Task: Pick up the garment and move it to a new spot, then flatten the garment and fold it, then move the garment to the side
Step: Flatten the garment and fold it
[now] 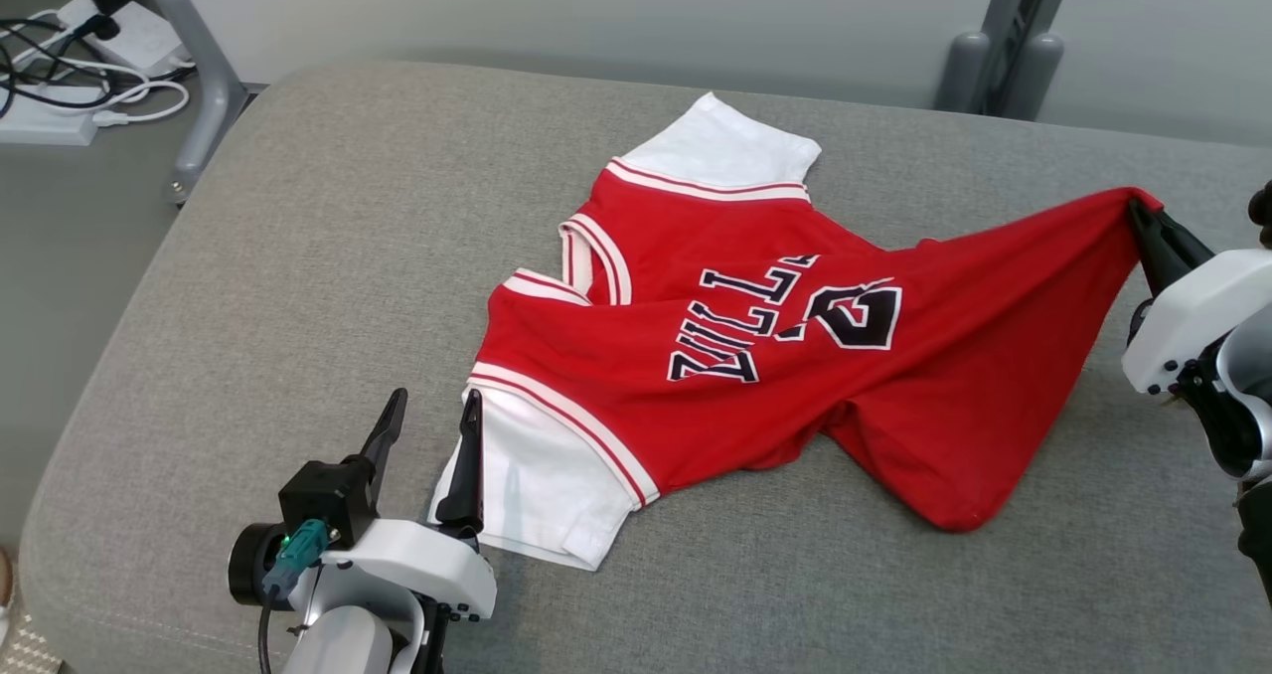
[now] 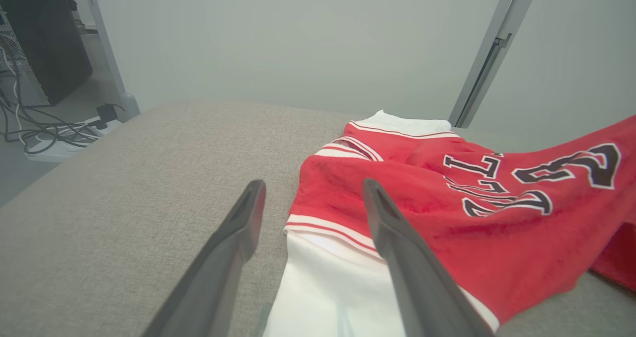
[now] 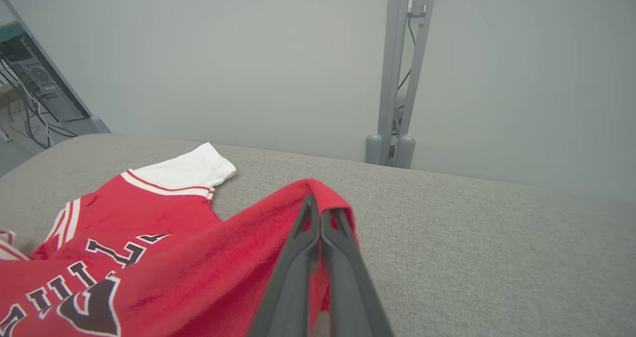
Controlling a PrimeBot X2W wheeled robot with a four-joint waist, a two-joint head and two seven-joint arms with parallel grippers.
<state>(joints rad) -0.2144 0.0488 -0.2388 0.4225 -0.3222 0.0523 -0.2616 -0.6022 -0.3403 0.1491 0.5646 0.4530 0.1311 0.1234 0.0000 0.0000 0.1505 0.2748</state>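
Note:
The garment (image 1: 755, 346) is a red jersey with white sleeves and dark lettering, spread crumpled across the grey cushion. My right gripper (image 1: 1143, 219) is shut on its red hem corner at the right, lifting that corner off the surface; the right wrist view shows the fingers (image 3: 298, 242) pinched together with red cloth (image 3: 213, 267) draped over them. My left gripper (image 1: 429, 416) stands open at the near white sleeve (image 1: 537, 485), one finger over the sleeve's edge, the other over bare cushion. In the left wrist view the fingers (image 2: 392, 227) straddle the sleeve edge (image 2: 323, 257) of the garment.
The grey cushioned surface (image 1: 298, 286) has a rounded left edge dropping to the floor. Cables and a white power strip (image 1: 70, 68) lie on the floor at the far left. Grey frame posts (image 1: 1004, 48) stand behind the far edge, against a pale wall.

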